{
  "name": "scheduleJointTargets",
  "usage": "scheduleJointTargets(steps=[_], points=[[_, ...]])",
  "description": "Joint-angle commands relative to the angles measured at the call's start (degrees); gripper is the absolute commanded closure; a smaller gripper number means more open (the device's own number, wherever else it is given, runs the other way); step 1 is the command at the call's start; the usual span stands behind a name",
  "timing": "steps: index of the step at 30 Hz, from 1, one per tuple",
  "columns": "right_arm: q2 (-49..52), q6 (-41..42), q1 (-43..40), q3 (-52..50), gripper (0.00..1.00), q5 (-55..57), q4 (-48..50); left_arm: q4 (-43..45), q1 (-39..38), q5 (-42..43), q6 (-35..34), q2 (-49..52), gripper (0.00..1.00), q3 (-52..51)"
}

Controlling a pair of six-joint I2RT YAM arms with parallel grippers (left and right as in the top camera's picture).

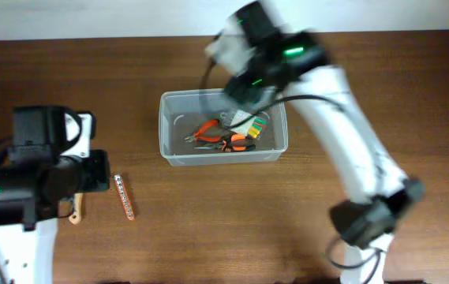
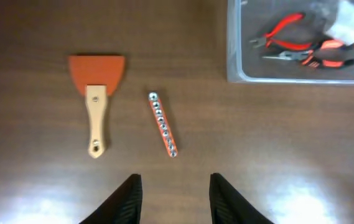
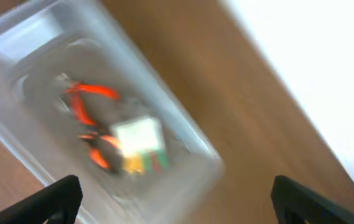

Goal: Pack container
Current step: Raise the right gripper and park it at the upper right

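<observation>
The container (image 1: 224,160) is a clear tub at mid-table, also seen in the left wrist view (image 2: 234,62) and the right wrist view (image 3: 15,56). Inside lie red-handled pliers (image 1: 208,130) (image 2: 282,31) (image 3: 86,99) and a white pack with coloured pieces (image 1: 253,124) (image 2: 351,25) (image 3: 139,140). My right gripper (image 3: 183,199) hangs above the tub's far side, jaws wide open and empty, blurred by motion. My left gripper (image 2: 175,199) is open and empty, above bare table just short of an orange bit strip (image 2: 162,124) (image 1: 124,197).
An orange scraper (image 2: 96,81) with a wooden handle lies left of the bit strip; only its handle (image 1: 76,209) shows beneath my left arm in the overhead view. A white wall runs along the table's far edge (image 3: 270,68).
</observation>
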Motion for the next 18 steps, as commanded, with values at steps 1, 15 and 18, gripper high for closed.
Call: scheduleJointTargets(steps=[1, 15, 18], points=[[-6.4, 7.82, -8.61, 2.54, 0.01, 0.09, -4.5, -5.92, 0.26, -2.54, -0.15, 1.95, 0.63, 6.14], [-10.75, 21.51, -28.22, 0.39, 0.01, -6.29, -17.81, -11.21, 0.28, -2.29, -8.48, -18.56, 0.72, -4.76], [-10.64, 21.53, -28.02, 0.31, 0.01, -6.29, -17.57, -8.52, 0.26, -2.27, -12.74, -20.98, 0.71, -10.54]])
